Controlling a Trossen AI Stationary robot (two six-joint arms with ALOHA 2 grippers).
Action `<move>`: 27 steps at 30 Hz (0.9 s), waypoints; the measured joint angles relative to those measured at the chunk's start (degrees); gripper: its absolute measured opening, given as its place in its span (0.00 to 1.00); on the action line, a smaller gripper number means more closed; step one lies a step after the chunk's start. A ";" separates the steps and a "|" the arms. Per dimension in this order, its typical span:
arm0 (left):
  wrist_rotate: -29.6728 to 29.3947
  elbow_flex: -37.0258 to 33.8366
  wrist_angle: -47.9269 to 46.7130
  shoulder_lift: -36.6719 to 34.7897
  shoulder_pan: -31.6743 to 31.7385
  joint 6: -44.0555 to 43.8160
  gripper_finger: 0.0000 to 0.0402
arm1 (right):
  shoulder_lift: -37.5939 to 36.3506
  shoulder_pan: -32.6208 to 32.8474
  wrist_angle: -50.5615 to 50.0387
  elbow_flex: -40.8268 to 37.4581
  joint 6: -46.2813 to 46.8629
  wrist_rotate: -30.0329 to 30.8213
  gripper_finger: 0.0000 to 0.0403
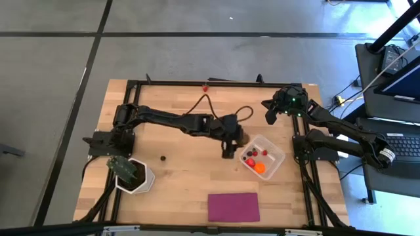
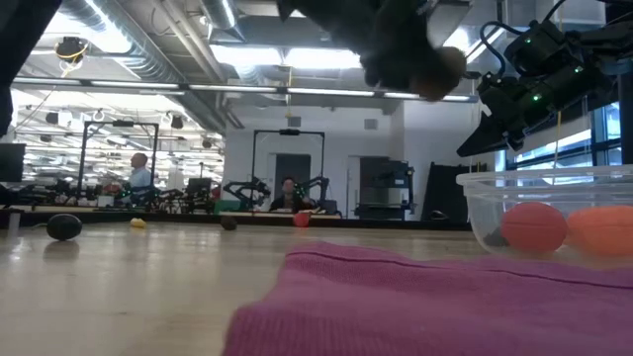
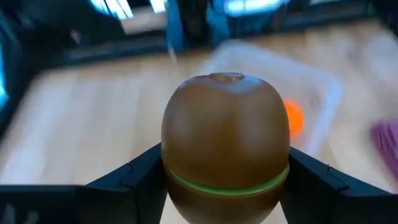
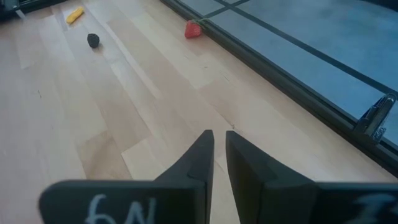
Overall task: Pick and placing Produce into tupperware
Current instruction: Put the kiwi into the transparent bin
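Gripping the brown oval (image 3: 225,144) between my left fingers (image 3: 134,180), clamped on both flanks just above its green seam. Left gripper (image 1: 235,139) sits mid-frame in the high view, just left of the tub (image 1: 279,157), not yet over it.

Tub is right of centre, already holding the orange ball (image 1: 260,168) and small red pieces (image 1: 254,153). One dark berry (image 1: 163,157) lies loose on the wood left of centre, a red piece (image 1: 205,86) at the top edge of the table.

Right gripper (image 4: 219,155) waits over bare wood at upper right, fingers nearly together, holding nothing.

Risks, as I judge them: oval is smooth, rounded, glossy, and grip is on curved sides, so it could squirt out. Releasing short of the rim drops it on the table, where it rolls. Tub is thin clear plastic, light; clipping its wall would shove it.

Magenta mat (image 1: 233,206) at bottom centre looks like soft cloth.
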 joint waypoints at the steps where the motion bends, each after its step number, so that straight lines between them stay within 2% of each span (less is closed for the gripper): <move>1: 0.11 0.00 2.15 0.05 -0.02 -0.53 0.59 | 0.00 0.02 -0.01 0.00 0.04 0.01 0.11; 7: 0.60 -0.02 13.74 3.99 -1.02 -2.59 0.60 | 0.00 0.00 -0.01 -0.01 1.44 0.01 0.11; 11: 0.64 -0.07 17.06 8.19 -1.66 -5.46 0.59 | 0.00 0.00 0.02 -0.01 1.51 0.00 0.11; 19: 1.06 -0.15 17.47 13.56 -1.66 -8.63 0.60 | 0.00 0.02 0.00 -0.01 2.51 0.00 0.11; 23: 3.67 -0.15 17.55 14.65 -1.75 -10.95 0.60 | 0.00 0.02 0.00 -0.01 2.92 0.00 0.11; 27: 3.86 -0.15 18.09 14.69 -1.77 -11.53 0.60 | 0.00 0.00 0.00 -0.01 2.89 0.00 0.11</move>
